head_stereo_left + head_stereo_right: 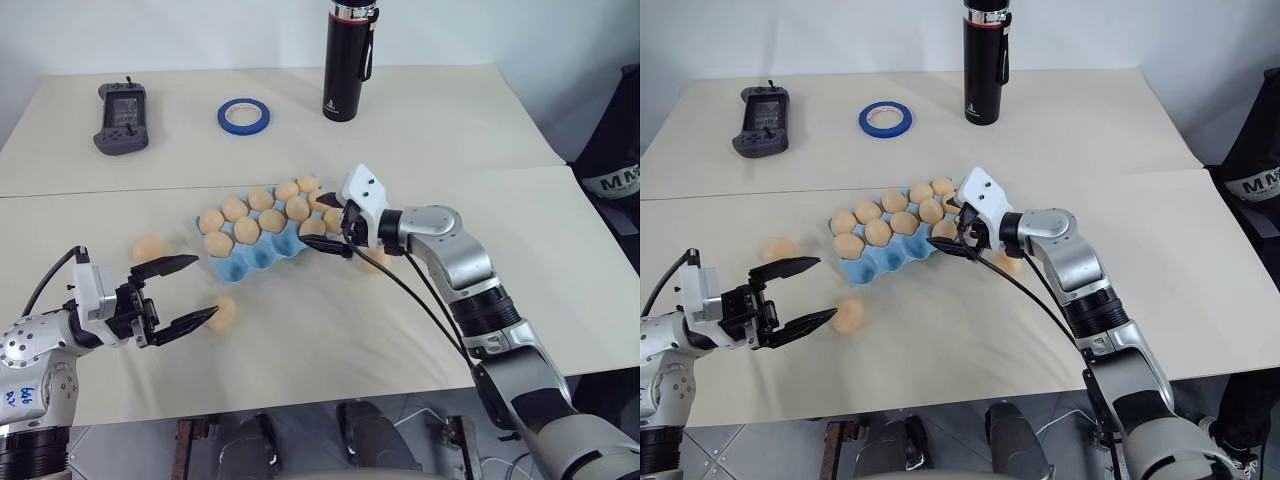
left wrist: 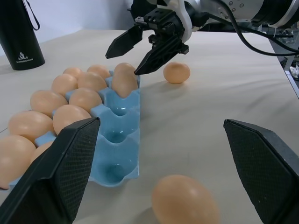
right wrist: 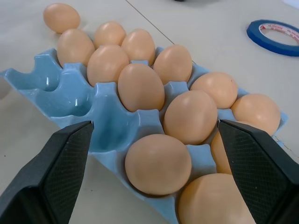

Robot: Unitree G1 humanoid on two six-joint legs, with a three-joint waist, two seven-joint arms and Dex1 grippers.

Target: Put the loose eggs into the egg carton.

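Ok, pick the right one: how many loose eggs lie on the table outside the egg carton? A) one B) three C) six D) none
B, three loose eggs lie off the egg carton: one to its left, one just past the left tool, and one beside the right tool.

Robot test lab, bare cream-coloured tables (image 1: 480, 120), plain white wall (image 1: 200, 30)
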